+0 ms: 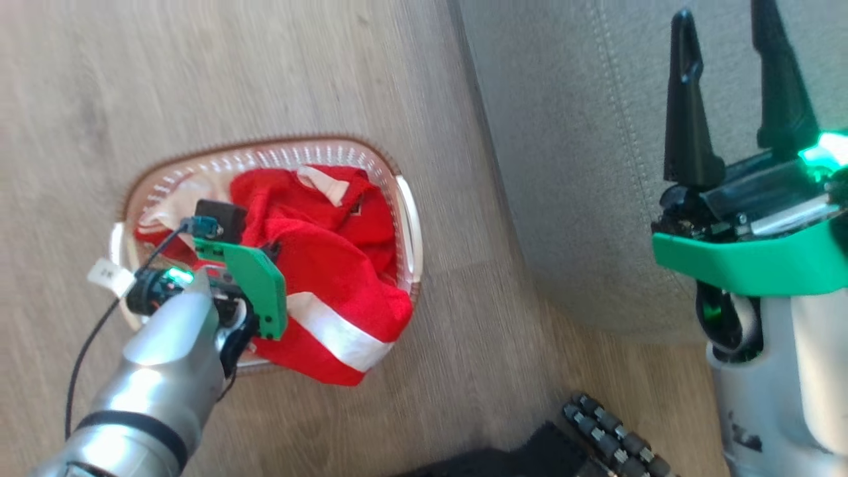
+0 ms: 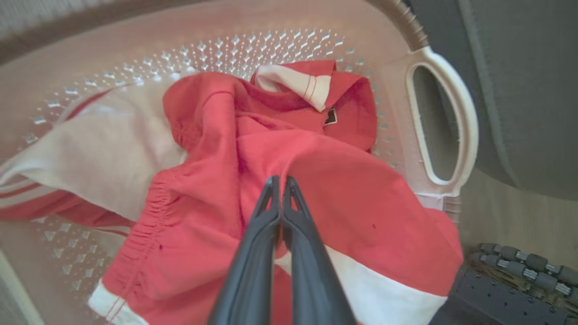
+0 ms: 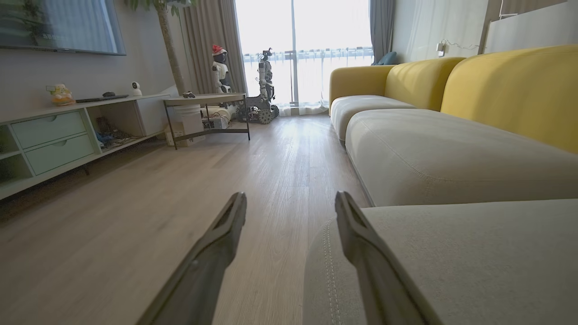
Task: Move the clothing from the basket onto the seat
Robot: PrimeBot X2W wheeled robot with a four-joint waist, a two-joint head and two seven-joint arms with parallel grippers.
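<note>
Left gripper (image 2: 282, 180) fingers are filling the near foreground of the left wrist view, pressed flat together with no gap. Tips are digging into a raised fold of the clothing (image 2: 356, 189); a crease is running away from them, so the fold looks pinched, though the contact itself is hidden under the tips.

Clothing is lying heaped in the basket (image 1: 278, 142). One white-banded end is spilling over the rim on the robot's side. The bulk is bunching toward the basket's right half.

Seat (image 1: 570, 165) is sitting to the robot's right of the basket, apart from it, with a strip of bare floor running between. From the pinch point, the seat is lying beyond the basket's right handle (image 2: 465, 113).

Right gripper (image 3: 290, 196) is hovering over the seat's near corner, fingers spread wide, holding nothing. It is nearer the seat; the left is nearer the load.

Judgement: the coming move is hinging on a lift high enough to clear the right rim, then a sweep rightward across the floor gap. The trailing end is likely to drag on the rim.
</note>
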